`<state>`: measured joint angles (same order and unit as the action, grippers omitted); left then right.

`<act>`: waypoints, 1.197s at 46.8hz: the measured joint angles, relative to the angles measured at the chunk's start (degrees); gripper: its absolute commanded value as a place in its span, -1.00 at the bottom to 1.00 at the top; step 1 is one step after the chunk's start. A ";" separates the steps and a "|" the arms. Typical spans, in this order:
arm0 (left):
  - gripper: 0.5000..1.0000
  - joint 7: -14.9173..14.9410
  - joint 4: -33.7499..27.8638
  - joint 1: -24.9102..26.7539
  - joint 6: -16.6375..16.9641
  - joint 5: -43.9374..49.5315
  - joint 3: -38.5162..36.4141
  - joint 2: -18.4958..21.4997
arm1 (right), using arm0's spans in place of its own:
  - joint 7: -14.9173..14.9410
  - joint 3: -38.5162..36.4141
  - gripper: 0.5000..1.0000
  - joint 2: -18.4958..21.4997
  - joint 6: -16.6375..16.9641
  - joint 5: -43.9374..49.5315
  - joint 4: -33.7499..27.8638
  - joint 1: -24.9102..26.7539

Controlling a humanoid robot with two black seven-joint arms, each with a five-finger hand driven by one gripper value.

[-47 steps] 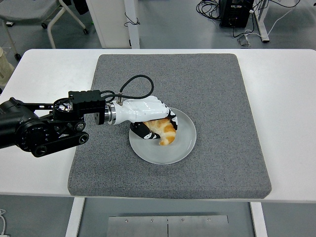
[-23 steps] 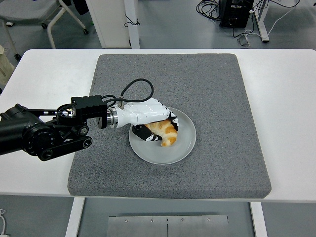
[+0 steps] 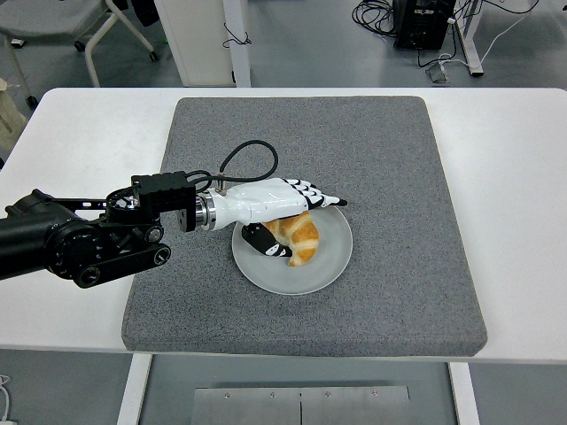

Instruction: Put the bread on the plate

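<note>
Nearest you, the round grey plate (image 3: 330,263) sits on the dark grey felt mat (image 3: 399,159), closer to the mat's near edge than its far one and roughly midway between its side edges. The golden-brown croissant-shaped bread (image 3: 299,236) now lies roughly in the plate's middle, resting on the dish. Just beyond it, your white left hand (image 3: 270,208) has changed: half a second ago the fingers (image 3: 314,194) were curled down over the bread, and now they are stretched out flat above it, with the thumb low at the bread's left side. It grips nothing. You have let go, so the placing looks done; what remains is to draw the arm back without nudging the bread. Your right hand is out of sight.
</note>
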<state>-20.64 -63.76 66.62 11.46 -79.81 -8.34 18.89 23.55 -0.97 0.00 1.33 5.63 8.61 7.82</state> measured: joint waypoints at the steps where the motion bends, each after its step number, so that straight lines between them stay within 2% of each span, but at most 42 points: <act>1: 0.89 0.00 -0.02 0.03 -0.02 0.00 -0.01 0.00 | 0.00 0.00 1.00 0.00 0.00 0.00 0.00 0.00; 9: 0.89 -0.02 -0.45 0.49 -0.01 -0.01 0.15 0.23 | 0.00 0.00 1.00 0.00 -0.02 0.00 0.00 0.00; 17: 0.89 -0.07 -4.68 1.04 0.00 3.61 1.62 2.83 | 0.00 0.00 1.00 0.00 -0.02 0.00 0.00 0.01; 22: 0.89 -0.03 -6.54 3.47 -0.26 6.15 1.84 4.68 | 0.00 0.00 1.00 0.00 -0.02 0.00 0.00 0.00; 26: 0.89 -0.03 -7.33 5.24 -1.55 8.60 2.17 6.07 | 0.01 0.00 1.00 0.00 -0.02 0.00 0.00 0.00; 33: 0.89 0.16 -9.08 8.57 -5.66 16.45 4.86 9.35 | 0.01 0.00 1.00 0.00 -0.02 0.00 0.00 0.00; 38: 0.89 0.26 -10.01 10.51 -9.41 21.69 8.97 13.02 | 0.01 0.00 1.00 0.00 -0.01 0.00 0.00 -0.01; 45: 0.89 0.70 -9.74 11.40 -14.65 28.89 15.91 15.88 | 0.01 0.00 1.00 0.00 0.00 0.00 0.00 0.00; 51: 0.89 1.28 -8.79 11.36 -15.74 34.41 17.97 16.50 | 0.00 0.00 1.00 0.00 -0.01 0.00 0.00 0.00; 56: 0.89 1.52 -5.39 10.71 -15.58 43.73 19.34 16.11 | 0.00 0.00 1.00 0.00 0.00 0.00 0.00 0.00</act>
<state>-19.11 -69.15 77.33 -4.12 -36.09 11.00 35.00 23.55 -0.96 0.00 1.33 5.62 8.61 7.82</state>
